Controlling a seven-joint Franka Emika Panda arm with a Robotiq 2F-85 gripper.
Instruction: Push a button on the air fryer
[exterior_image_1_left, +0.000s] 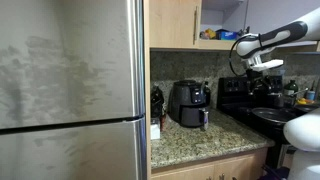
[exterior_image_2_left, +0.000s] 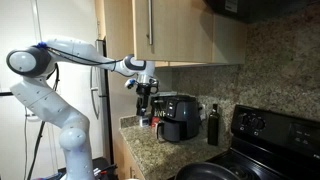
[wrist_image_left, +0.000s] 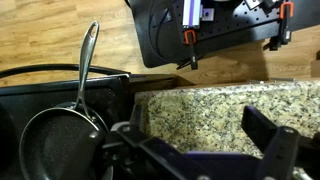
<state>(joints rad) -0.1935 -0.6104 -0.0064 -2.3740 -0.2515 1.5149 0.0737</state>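
The black, barrel-shaped air fryer (exterior_image_1_left: 190, 103) stands on the granite counter against the backsplash, handle facing forward; it also shows in an exterior view (exterior_image_2_left: 178, 118). My gripper (exterior_image_1_left: 262, 67) hangs in the air above the counter, in front of the air fryer and higher than it, touching nothing. In an exterior view the gripper (exterior_image_2_left: 146, 91) sits just left of the fryer. In the wrist view the gripper (wrist_image_left: 195, 132) is open and empty over the granite counter (wrist_image_left: 210, 105). The air fryer is partly in the wrist view.
A black stove (exterior_image_1_left: 252, 100) with a dark frying pan (wrist_image_left: 55, 140) adjoins the counter. A dark bottle (exterior_image_2_left: 212, 125) stands next to the fryer. A steel fridge (exterior_image_1_left: 70, 90) fills one side. Wooden cabinets (exterior_image_2_left: 170, 30) hang above. Black equipment with orange clamps (wrist_image_left: 200, 30) lies beyond the counter.
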